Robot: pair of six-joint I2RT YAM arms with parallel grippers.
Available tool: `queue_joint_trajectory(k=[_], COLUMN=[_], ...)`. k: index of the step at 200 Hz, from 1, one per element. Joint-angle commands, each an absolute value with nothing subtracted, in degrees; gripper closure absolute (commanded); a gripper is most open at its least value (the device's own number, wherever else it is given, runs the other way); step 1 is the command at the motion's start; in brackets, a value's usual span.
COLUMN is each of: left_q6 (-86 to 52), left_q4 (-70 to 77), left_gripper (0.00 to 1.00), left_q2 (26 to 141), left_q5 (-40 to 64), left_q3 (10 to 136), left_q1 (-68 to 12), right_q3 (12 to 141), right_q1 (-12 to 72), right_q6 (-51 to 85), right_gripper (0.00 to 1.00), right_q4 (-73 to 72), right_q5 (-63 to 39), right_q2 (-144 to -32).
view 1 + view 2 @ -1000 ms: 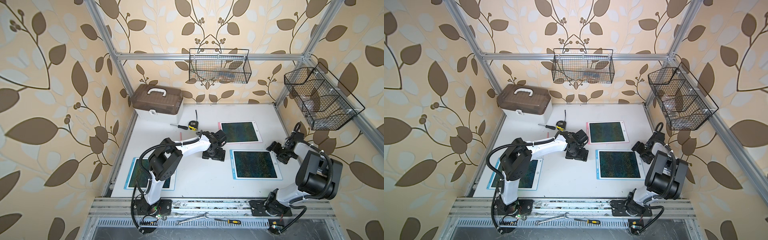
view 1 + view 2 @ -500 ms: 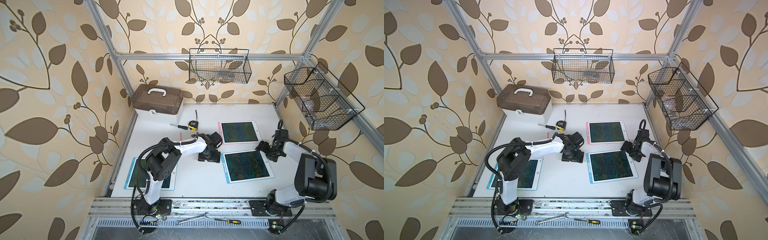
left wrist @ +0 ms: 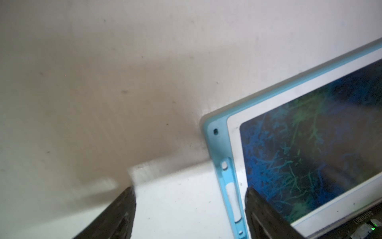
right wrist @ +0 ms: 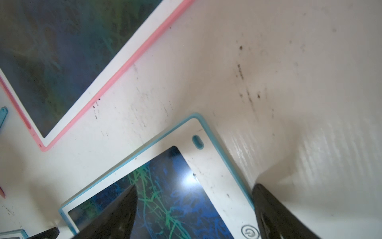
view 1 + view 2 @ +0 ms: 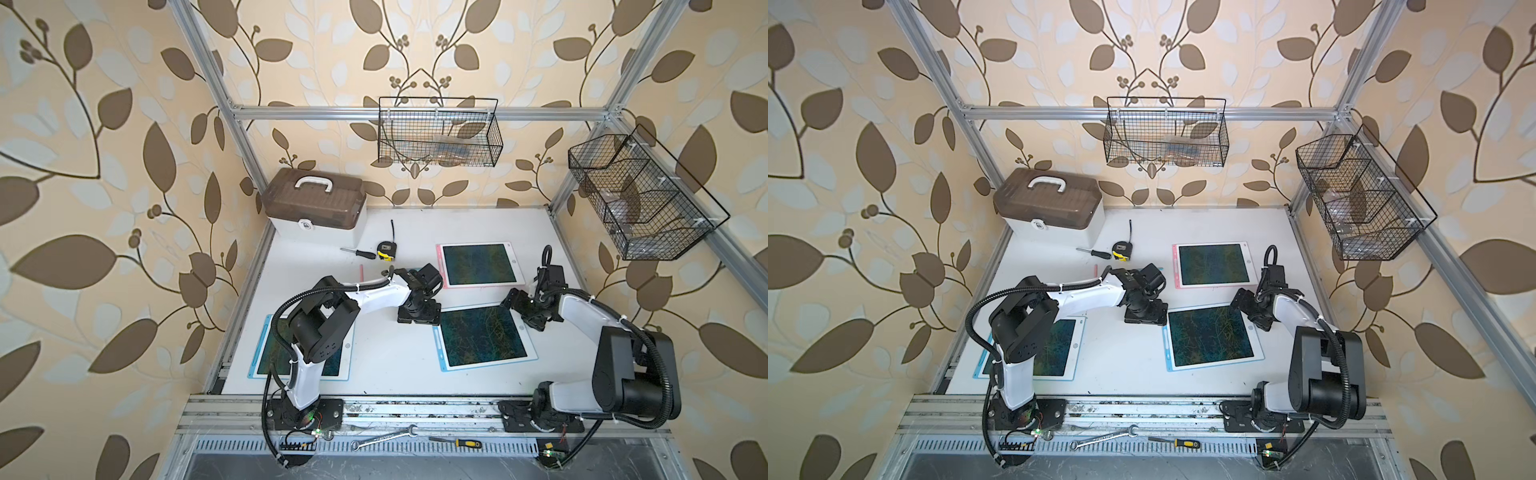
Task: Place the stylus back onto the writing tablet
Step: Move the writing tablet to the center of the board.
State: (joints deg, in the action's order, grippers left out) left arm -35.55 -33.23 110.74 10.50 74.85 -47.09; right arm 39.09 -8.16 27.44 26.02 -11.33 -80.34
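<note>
White worktop inside a leaf-papered frame enclosure.
- Thin pink stylus: loose on the worktop near the yellow tape measure, on neither tablet.
- Pink-framed writing tablet: at the rear.
- Left pincer: wide, empty, straddling an edge of the blue-framed writing tablet.
- Right pincer: wide, empty, at its corner.
- Progress: pickup and placement both outstanding.

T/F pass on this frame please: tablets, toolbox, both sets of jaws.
1. Three tablets lie on the table. True: pink-framed tablet, middle blue-framed tablet, left blue-framed tablet.
2. The rearmost tablet is blue-framed. False: pink-framed.
3. The left gripper has jaws shut on a stylus. False: jaws open, gripping nothing.
4. The right gripper's open jaws straddle a corner of the middle blue-framed tablet. True.
5. The toolbox lid is up. False: closed.
</note>
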Motion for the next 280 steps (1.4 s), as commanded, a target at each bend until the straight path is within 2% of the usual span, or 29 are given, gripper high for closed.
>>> queue_joint_trajectory(k=[1,25,81,280], left_q6=[-35.7,-35.5,-36.7,-38.4], left_q4=[-33.3,-33.2,-32.3,-35.9], left_gripper=[0.17,0.18,0.27,0.29], left_q2=[108.8,108.7,108.5,109.4], left_q5=[12.4,12.7,13.2,12.3], left_q3=[73.5,73.2,72.3,72.7], left_q1=[-46.9,-46.9,-46.6,-38.3], right_q3=[36.4,36.0,33.4,35.5], right_q1=[-6.0,-2.6,4.2,22.5], right_q6=[30.0,31.6,36.2,47.0], right_gripper=[0.12,0.12,0.12,0.12], right_q4=[29.0,28.7,26.5,23.4], right_q5=[-12.1,-11.7,-11.1,-7.3], right_q2=[-80.6,-79.9,-79.0,-79.7])
